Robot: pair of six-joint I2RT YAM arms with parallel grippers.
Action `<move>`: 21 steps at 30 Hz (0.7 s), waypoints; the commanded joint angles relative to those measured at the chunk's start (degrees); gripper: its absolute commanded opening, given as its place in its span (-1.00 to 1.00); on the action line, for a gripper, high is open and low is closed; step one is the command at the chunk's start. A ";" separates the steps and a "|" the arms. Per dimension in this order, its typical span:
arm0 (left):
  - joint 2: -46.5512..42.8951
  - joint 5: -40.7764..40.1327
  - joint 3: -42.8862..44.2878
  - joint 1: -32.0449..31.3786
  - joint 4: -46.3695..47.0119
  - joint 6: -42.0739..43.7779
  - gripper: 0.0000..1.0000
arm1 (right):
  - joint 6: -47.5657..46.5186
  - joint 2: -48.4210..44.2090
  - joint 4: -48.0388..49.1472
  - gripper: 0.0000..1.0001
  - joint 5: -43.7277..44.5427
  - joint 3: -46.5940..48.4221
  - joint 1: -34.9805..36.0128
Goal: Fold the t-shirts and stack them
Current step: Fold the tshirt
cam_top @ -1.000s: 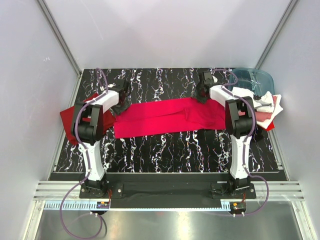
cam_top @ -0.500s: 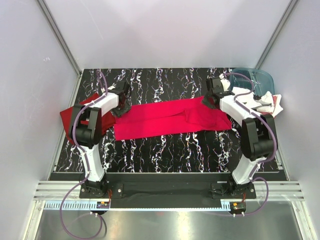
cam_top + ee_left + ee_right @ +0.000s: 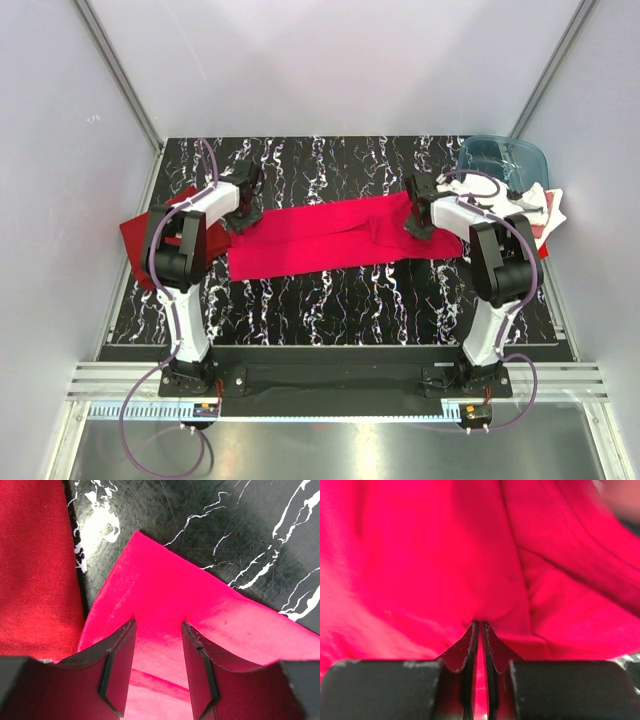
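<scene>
Nearly closed right end effector [image 3: 479,625] pinches crimson t-shirt [image 3: 410,555]; creases radiate outward.

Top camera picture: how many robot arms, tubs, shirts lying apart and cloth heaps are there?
Black-and-white robot arms: 2, left arm, right arm
Translucent blue-teal plastic tub: 1
Shirts lying apart: 2, bright crimson cloth shirt, darker red cloth shirt
Heap of white, pink and red cloth: 1
Total: 6

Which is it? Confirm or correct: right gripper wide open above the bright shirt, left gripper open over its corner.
Correct it: the right gripper is shut on the bright shirt, as the right wrist view shows. The left gripper is open over its corner.
</scene>
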 commanded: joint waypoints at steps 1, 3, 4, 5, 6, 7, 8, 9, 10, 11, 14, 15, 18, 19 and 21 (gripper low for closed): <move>0.31 0.32 1.26 -0.51 -0.87 0.56 -0.07 | 0.40 5.79 -2.12 -0.74 -0.85 6.07 0.61; 0.40 -0.38 0.56 -1.13 -0.78 0.04 -0.08 | -0.30 7.73 -2.48 -0.74 -1.65 9.85 0.44; 0.40 -1.87 0.12 -1.65 -0.87 -0.14 -0.09 | -1.26 9.83 -2.22 -0.75 -2.00 11.34 0.44; 0.66 -2.49 -0.23 -3.14 -0.69 -0.40 -0.09 | -1.97 11.07 -2.39 -0.74 -2.78 15.10 0.44; 0.84 -2.76 -0.67 -3.93 -0.61 -0.84 -0.08 | -2.58 12.65 -4.74 -0.75 -2.44 17.92 0.44; 1.02 -4.33 -0.42 -5.94 -1.65 -1.28 -0.08 | -3.03 16.32 -6.24 -0.74 -2.27 20.73 0.35; 1.19 -4.86 -0.33 -7.01 -2.88 -1.28 -0.08 | -3.38 18.27 -7.91 -0.74 -2.00 27.02 0.35; 0.93 -5.39 -0.93 -7.89 -3.15 -1.46 -0.08 | -3.90 20.20 -10.89 -0.75 -2.00 30.13 0.18; -0.03 -6.70 -1.55 -9.55 -3.33 -1.81 -0.07 | -4.17 23.61 -11.79 -0.76 -1.91 33.03 0.00; -0.65 -7.06 -2.51 -10.44 -3.07 -2.07 -0.07 | -4.69 25.04 -12.23 -0.76 -2.17 37.67 0.00; -2.49 -3.92 -6.12 -13.60 -0.96 -2.60 -0.07 | -6.54 30.49 -12.59 -0.73 -3.93 45.77 0.00; -2.67 -1.64 -6.65 -14.48 -0.87 -2.69 -0.10 | -8.11 31.72 -12.50 -0.72 -4.89 47.63 0.00; -3.90 -2.40 -8.06 -19.22 -1.92 -2.43 -0.09 | -9.70 36.64 -13.11 -0.70 -7.44 53.62 0.17; -4.34 -3.19 -8.49 -21.58 -2.44 -2.34 -0.09 | -9.97 38.40 -13.12 -0.70 -8.06 54.59 0.17; -5.66 -3.38 -10.78 -23.44 -2.54 -2.60 -0.09 | -10.06 39.38 -12.51 -0.70 -9.12 56.09 0.61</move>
